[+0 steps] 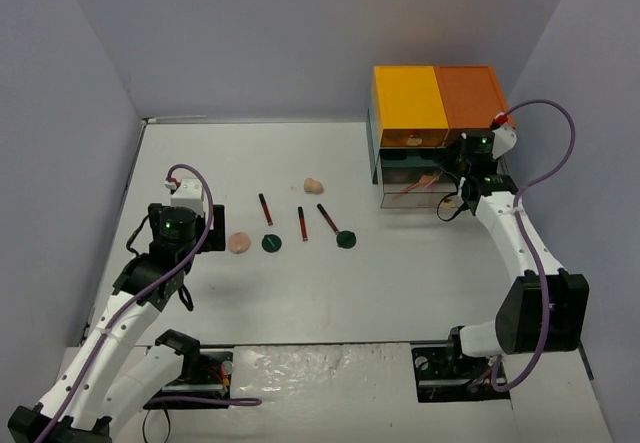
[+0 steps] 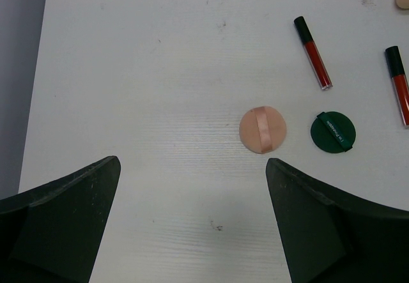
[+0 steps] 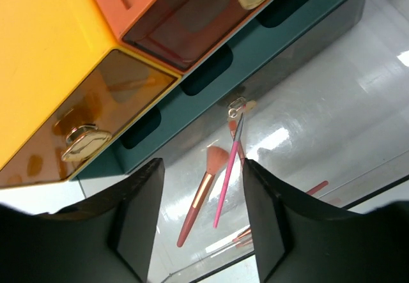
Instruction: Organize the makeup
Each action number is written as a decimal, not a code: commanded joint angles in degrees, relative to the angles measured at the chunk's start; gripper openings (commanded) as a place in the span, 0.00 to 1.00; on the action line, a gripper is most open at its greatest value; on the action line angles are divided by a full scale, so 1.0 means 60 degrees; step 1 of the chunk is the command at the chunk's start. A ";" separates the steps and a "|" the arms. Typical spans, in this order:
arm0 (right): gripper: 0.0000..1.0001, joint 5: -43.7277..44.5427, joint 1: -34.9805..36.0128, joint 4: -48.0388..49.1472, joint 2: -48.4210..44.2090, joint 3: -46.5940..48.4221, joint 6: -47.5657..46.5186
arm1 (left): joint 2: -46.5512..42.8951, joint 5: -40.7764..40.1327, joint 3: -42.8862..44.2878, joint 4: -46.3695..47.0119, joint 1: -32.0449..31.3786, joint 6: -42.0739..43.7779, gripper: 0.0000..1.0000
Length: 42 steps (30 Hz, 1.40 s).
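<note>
The makeup lies on the white table. There is a round peach puff (image 1: 239, 243) (image 2: 263, 130), two dark green discs (image 1: 270, 243) (image 1: 346, 238), three dark red sticks (image 1: 265, 209) (image 1: 302, 223) (image 1: 327, 217) and a beige sponge (image 1: 313, 185). My left gripper (image 1: 212, 236) (image 2: 192, 168) is open and empty, just left of the peach puff and above the table. One green disc (image 2: 331, 131) and two sticks (image 2: 312, 61) (image 2: 399, 85) show beyond it. My right gripper (image 1: 448, 195) (image 3: 201, 219) is open and empty over the clear drawer.
The drawer unit (image 1: 435, 103) with yellow (image 3: 45, 59) and orange tops stands at the back right. Its clear bottom drawer (image 1: 410, 191) is pulled out and holds pink brushes (image 3: 203, 197) (image 3: 228, 174). Grey walls close the left, back and right.
</note>
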 commanded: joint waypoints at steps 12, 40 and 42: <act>0.25 -0.2915 -0.2207 -0.0317 -0.1951 -0.1924 -0.1406 | 0.0106 -0.0002 0.0300 0.0542 -0.0023 0.0223 0.97; 0.26 -0.4706 -0.2139 0.3600 0.1412 -0.0730 -0.0920 | 0.0226 -0.0134 0.0320 0.0513 -0.0003 0.0285 0.97; 0.28 -0.4762 -0.2121 0.4140 0.1672 -0.0671 -0.0787 | 0.0238 -0.0149 0.0329 0.0513 -0.0009 0.0282 0.97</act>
